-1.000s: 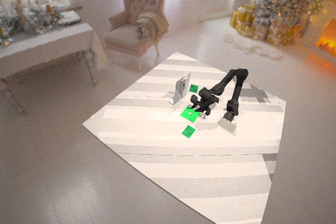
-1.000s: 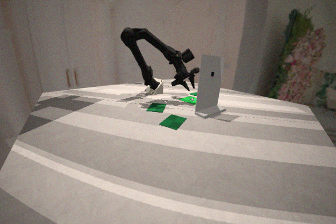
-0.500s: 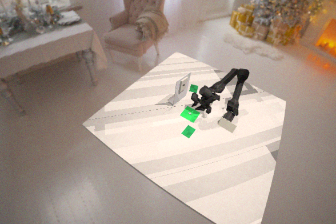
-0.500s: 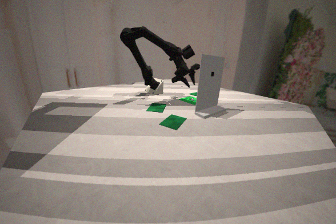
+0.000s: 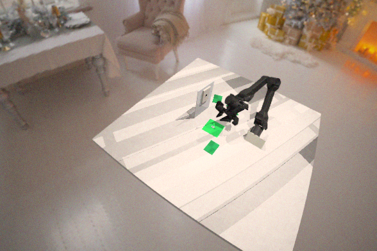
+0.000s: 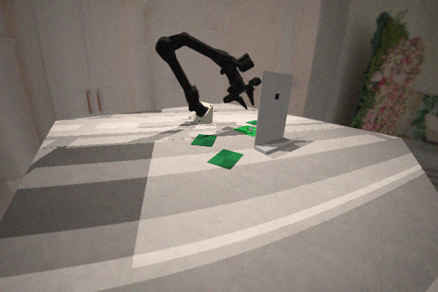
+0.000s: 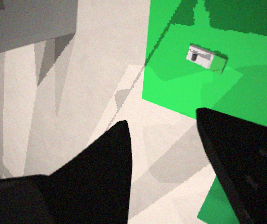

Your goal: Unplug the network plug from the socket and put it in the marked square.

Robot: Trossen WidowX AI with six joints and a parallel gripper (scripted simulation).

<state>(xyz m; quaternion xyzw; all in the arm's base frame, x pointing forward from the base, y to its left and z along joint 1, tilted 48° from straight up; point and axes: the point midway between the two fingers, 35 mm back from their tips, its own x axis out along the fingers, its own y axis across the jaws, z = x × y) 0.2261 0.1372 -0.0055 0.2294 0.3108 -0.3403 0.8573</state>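
Observation:
The plug (image 5: pixel 213 127) (image 6: pixel 251 129) (image 7: pixel 201 56) is small and whitish and lies on the table inside the large bright green square (image 5: pixel 218 132) (image 6: pixel 241 131) (image 7: pixel 160 86). My gripper (image 5: pixel 219 118) (image 6: pixel 249 106) (image 7: pixel 162 123) is open, with nothing between its fingers, and hangs above the table, clear of the plug. The upright grey panel (image 5: pixel 199 109) (image 6: pixel 269 119) (image 7: pixel 30 31) stands beside the square. Its socket (image 5: pixel 206 95) shows as a dark opening with no plug in it. The plug's tab is too small to make out.
Smaller green squares lie around the large one, one towards the front (image 5: pixel 211 147) and one near the panel (image 5: pixel 217 98) (image 6: pixel 225 159). Another small green square (image 6: pixel 203 140) lies nearer the arm. The panel's foot (image 6: pixel 273 146) rests on the table. The arm's pale base (image 5: pixel 255 141) stands behind the gripper.

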